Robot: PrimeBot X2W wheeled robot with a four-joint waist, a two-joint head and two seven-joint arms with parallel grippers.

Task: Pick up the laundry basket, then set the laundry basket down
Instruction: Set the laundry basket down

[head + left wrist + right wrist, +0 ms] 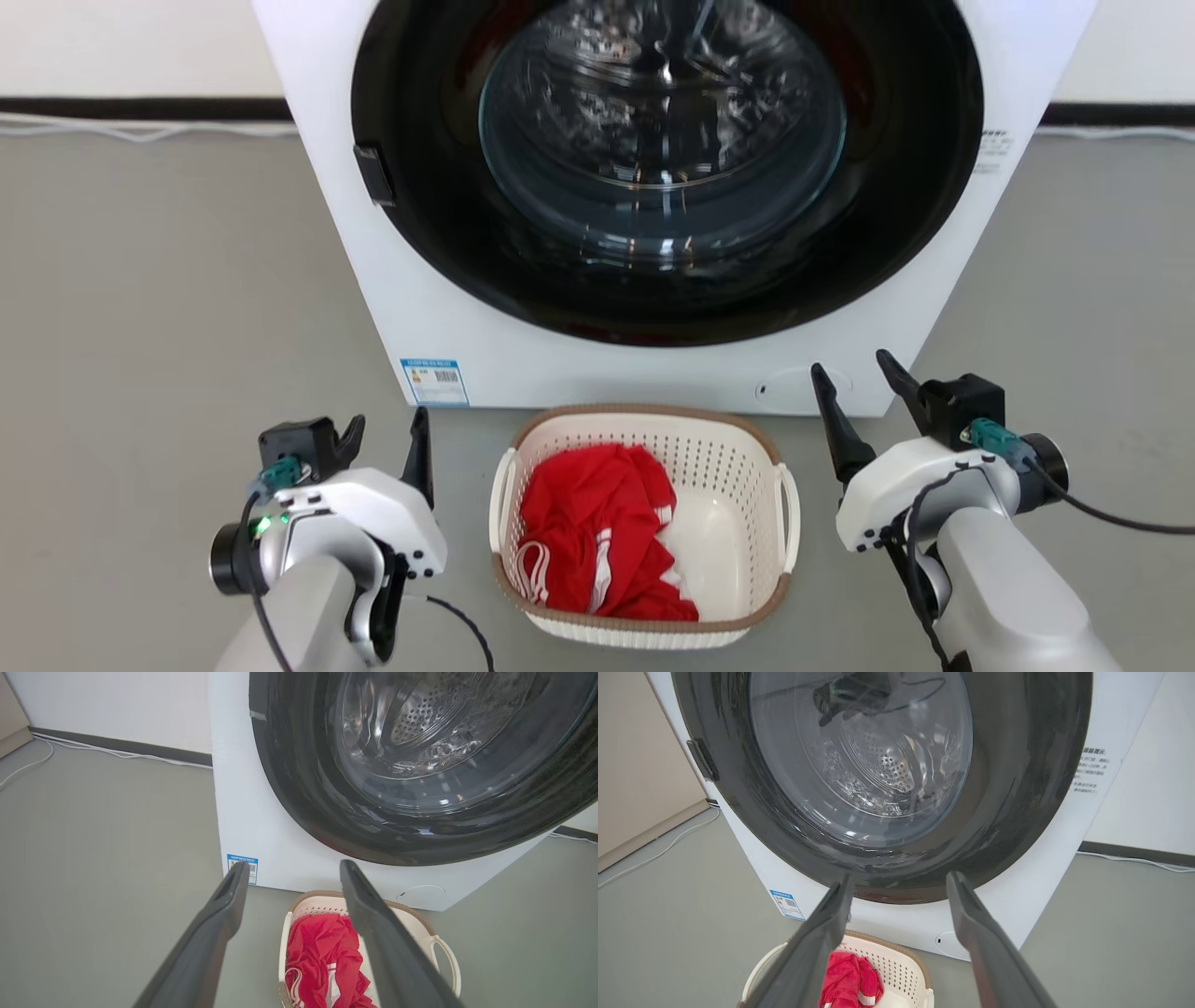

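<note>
Basket: we see the laundry basket (653,448) on the floor (140,327), centre, just in front of the washing machine (448,308).
Inside: cloth (588,523) in basket, mostly its left half.
L side: our left gripper (387,420) beside basket, not touching.
R side: our right gripper (851,364) beside basket, not touching, nr machine front.

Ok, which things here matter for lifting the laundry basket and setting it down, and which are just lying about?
For the job: laundry basket on the floor; left gripper and right gripper, both open, either side of it.
Just there: washing machine behind it; red garment inside the basket; blue sticker on the machine; white cable by the wall.
</note>
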